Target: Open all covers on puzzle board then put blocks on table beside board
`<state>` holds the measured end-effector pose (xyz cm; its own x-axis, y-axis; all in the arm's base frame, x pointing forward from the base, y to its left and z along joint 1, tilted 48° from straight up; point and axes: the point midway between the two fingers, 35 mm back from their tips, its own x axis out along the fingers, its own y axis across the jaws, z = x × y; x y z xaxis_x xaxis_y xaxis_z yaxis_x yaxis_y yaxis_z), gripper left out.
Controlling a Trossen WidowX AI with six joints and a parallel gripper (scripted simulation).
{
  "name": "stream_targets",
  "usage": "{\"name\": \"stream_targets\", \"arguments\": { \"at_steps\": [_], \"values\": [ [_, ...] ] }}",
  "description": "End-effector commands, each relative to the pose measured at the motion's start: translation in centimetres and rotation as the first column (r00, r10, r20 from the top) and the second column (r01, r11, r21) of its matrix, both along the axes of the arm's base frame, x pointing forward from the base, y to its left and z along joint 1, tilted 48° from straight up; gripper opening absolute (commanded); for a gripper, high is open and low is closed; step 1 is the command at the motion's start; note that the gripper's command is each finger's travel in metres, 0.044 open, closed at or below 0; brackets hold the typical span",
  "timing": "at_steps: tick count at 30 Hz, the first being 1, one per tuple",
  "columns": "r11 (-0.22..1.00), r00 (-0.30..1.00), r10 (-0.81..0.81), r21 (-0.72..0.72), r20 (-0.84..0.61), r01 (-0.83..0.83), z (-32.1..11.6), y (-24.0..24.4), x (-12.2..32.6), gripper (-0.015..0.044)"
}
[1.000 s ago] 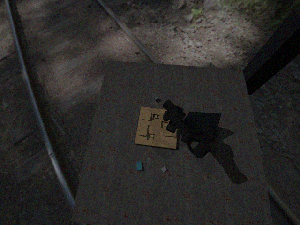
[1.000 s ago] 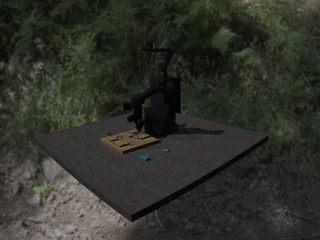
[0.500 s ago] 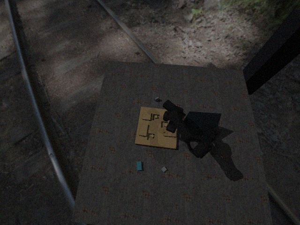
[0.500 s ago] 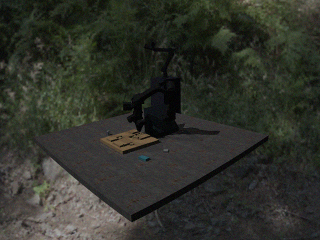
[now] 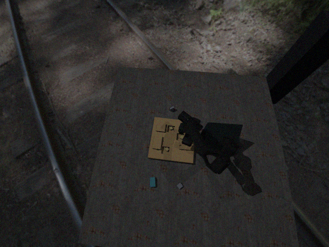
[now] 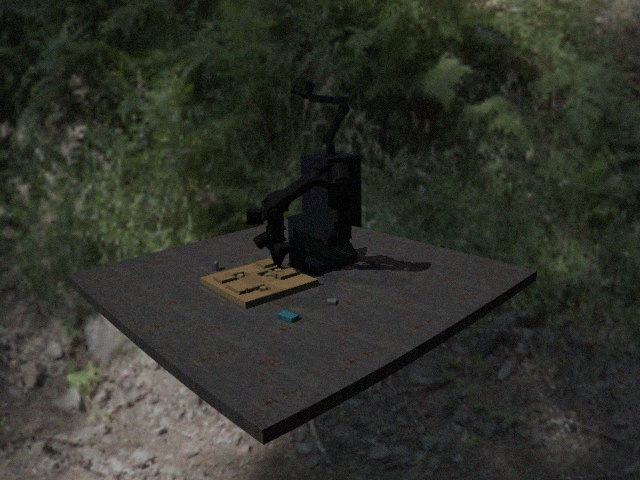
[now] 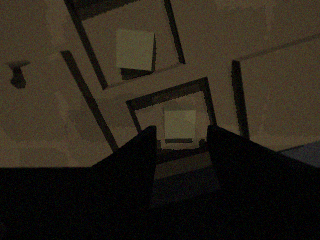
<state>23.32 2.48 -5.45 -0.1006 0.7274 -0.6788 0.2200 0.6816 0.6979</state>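
Note:
The tan puzzle board (image 5: 169, 157) (image 6: 223, 292) lies on the table. My gripper (image 6: 278, 263) (image 7: 181, 132) is partly open and empty, low over the board's arm-side part. In the wrist view a pale square block (image 7: 180, 120) sits in an uncovered well just ahead of and between the fingertips. A second pale block (image 7: 135, 49) sits in a larger open well beyond it. Two other wells at the board's far side also show pale blocks (image 5: 171, 128) (image 5: 166, 149). Flat covers (image 5: 161, 125) (image 5: 158, 143) lie beside those two wells. The arm hides part of the board in the top view.
A teal block (image 5: 152, 181) (image 6: 288, 315) and a small grey block (image 5: 180, 186) (image 6: 331, 301) lie on the table off one side of the board. Another small grey piece (image 5: 172, 108) (image 6: 216, 265) lies off the opposite side. The arm's dark base stands close beside the board.

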Motion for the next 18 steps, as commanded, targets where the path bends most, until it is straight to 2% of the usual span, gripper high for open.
{"name": "stream_targets", "arguments": {
  "at_steps": [1,18],
  "values": [
    [1.000,1.000,-0.003,0.006,-0.011,0.003,-0.46,0.45,-0.23,0.0144],
    [1.000,1.000,-0.003,0.006,-0.011,0.003,-0.95,1.00,-0.31,0.0144]
  ]
}}
